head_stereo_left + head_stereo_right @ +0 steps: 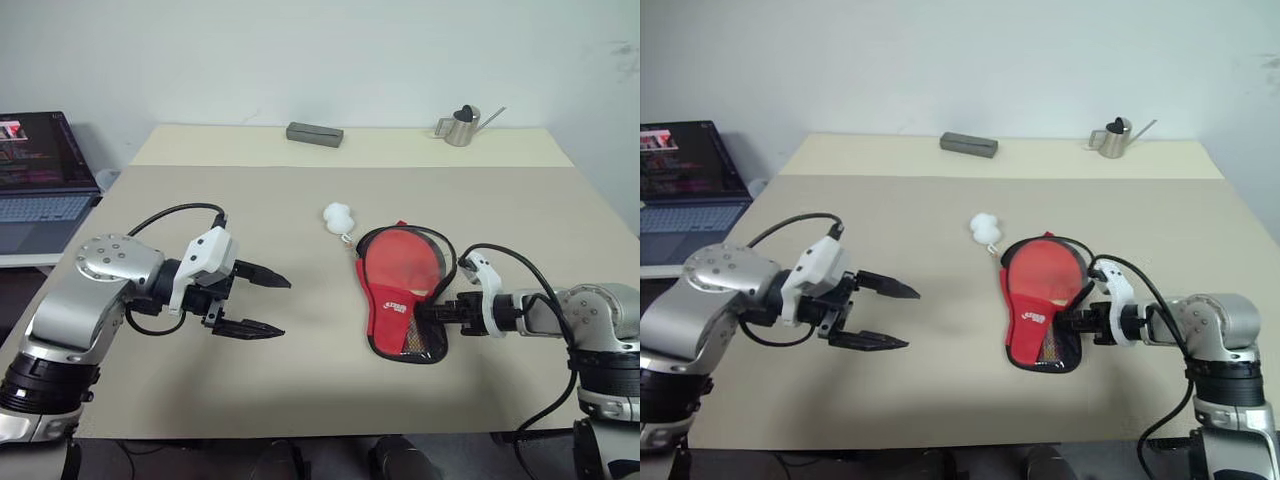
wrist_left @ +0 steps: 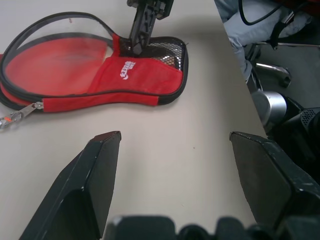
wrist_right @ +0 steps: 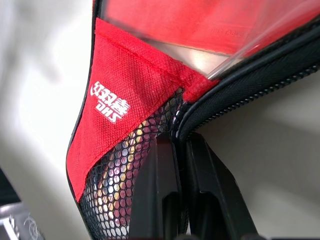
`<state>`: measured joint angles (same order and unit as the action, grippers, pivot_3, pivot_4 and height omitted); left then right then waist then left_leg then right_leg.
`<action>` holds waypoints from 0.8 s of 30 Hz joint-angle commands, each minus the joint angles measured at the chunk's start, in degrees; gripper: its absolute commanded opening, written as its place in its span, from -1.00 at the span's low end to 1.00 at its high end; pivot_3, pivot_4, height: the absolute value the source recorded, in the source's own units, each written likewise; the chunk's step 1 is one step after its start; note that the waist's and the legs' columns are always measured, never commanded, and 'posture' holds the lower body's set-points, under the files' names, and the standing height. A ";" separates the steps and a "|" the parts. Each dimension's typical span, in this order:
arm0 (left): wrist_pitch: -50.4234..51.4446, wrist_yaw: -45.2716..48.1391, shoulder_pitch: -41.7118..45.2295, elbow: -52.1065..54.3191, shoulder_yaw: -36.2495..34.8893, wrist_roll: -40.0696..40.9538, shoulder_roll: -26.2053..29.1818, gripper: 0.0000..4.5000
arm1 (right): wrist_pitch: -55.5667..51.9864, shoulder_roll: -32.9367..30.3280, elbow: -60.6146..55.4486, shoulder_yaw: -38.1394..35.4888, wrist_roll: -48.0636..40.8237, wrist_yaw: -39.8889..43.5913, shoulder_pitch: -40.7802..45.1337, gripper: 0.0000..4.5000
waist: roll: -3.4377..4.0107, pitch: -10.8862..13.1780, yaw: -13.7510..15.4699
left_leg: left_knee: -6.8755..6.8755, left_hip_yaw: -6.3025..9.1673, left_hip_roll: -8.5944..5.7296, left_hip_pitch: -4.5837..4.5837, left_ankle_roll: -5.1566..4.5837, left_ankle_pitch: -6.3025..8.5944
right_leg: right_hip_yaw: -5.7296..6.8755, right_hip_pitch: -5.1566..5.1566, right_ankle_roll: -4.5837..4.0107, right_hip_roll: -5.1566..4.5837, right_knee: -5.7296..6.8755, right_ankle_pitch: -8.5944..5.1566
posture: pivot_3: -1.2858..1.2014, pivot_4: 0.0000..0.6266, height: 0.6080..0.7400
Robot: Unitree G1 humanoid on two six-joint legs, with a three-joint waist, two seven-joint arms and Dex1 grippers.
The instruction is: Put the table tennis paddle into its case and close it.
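Note:
The case (image 1: 390, 315) lies flat on the table, right of centre, with its red and mesh side up and its zip rim standing open around the round end. Inside it shows the red face of the table tennis paddle (image 1: 400, 262); the handle end sits under the black mesh (image 3: 115, 185). A white pompom (image 1: 338, 215) lies just beyond the case on its cord. My right gripper (image 1: 432, 312) is shut on the case's black zip edge at the mesh end. My left gripper (image 1: 285, 307) hovers open left of the case, well apart from it, pointing toward it.
A grey rectangular box (image 1: 314, 133) and a small metal watering can (image 1: 460, 126) stand at the table's far edge. A laptop (image 1: 40, 180) sits on a lower surface off the table's left side. Bare tabletop (image 1: 300, 380) lies between my left gripper and the case.

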<state>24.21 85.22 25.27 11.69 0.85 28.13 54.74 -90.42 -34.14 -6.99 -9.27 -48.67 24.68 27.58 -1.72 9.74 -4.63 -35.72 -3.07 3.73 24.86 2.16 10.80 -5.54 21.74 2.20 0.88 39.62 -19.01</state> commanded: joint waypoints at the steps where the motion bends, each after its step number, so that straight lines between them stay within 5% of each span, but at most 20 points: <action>1: -0.42 1.85 -0.40 2.87 -0.72 1.69 1.41 0.69 | -2.08 -1.85 -2.99 1.26 -6.90 -2.02 -2.95 -1.00 | -0.02 0.00 0.01 | 0.00 0.01 0.00 0.00 0.00 0.00 | 0.00 -0.01 0.00 0.00 -0.02 0.00 | 0.03 -0.52 1.00; 24: 4.22 1.27 -3.94 12.37 1.42 8.04 1.40 0.69 | 0.08 -7.65 -10.19 0.79 -40.78 -24.56 -16.82 -1.00 | -0.10 -0.02 0.04 | 0.02 0.70 -0.01 -0.01 -0.03 0.02 | 0.12 -0.33 0.09 0.00 -0.33 -0.06 | 0.03 -0.52 1.00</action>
<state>28.32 85.68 21.37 22.25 2.30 35.09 55.72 -89.64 -40.39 -15.44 -9.90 -85.80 1.22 12.25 -1.82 9.72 -4.60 -35.70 -2.34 3.72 24.86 2.13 10.82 -5.40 21.39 2.29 0.88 39.25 -19.07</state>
